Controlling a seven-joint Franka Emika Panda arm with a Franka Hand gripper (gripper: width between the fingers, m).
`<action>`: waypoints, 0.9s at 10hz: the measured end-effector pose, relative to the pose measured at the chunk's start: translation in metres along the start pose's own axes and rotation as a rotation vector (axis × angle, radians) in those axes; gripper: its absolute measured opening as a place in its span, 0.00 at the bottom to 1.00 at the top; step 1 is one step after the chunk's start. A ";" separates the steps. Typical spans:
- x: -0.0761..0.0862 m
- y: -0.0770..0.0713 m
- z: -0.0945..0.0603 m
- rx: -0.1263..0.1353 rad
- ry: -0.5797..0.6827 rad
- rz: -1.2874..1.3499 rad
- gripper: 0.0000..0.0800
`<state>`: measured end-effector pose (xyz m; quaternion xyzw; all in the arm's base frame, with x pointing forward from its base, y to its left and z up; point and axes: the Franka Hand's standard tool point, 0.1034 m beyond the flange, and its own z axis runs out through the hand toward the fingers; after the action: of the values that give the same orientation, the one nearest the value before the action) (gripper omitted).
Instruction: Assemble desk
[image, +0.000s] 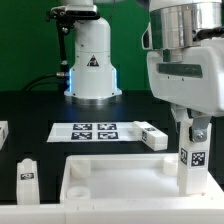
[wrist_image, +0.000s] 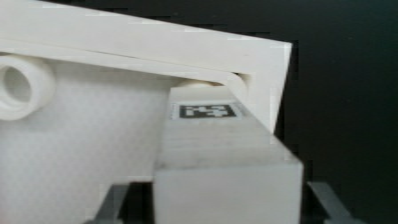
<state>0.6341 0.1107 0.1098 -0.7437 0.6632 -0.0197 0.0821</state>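
Clamping a white leg (image: 193, 162) upright in the desk panel's corner, at the exterior view's right, the gripper (image: 190, 135) may jam it on the rim, though the socket (wrist_image: 18, 85) sits right under it.

The black table (image: 30, 108) bears the marker board (image: 97, 131), panel (image: 120, 186) and loose legs (image: 153, 136).

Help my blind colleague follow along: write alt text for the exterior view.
The gripper grips an upright white tagged leg at the exterior view's right end of the desk panel. Behind lie the marker board and another leg on the black table.
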 end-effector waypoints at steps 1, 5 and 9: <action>0.000 0.000 0.000 0.001 -0.003 0.061 0.36; -0.002 -0.001 0.001 0.035 -0.023 0.322 0.36; -0.003 -0.012 0.000 -0.009 -0.028 -0.365 0.79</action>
<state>0.6456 0.1145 0.1113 -0.8522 0.5162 -0.0209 0.0830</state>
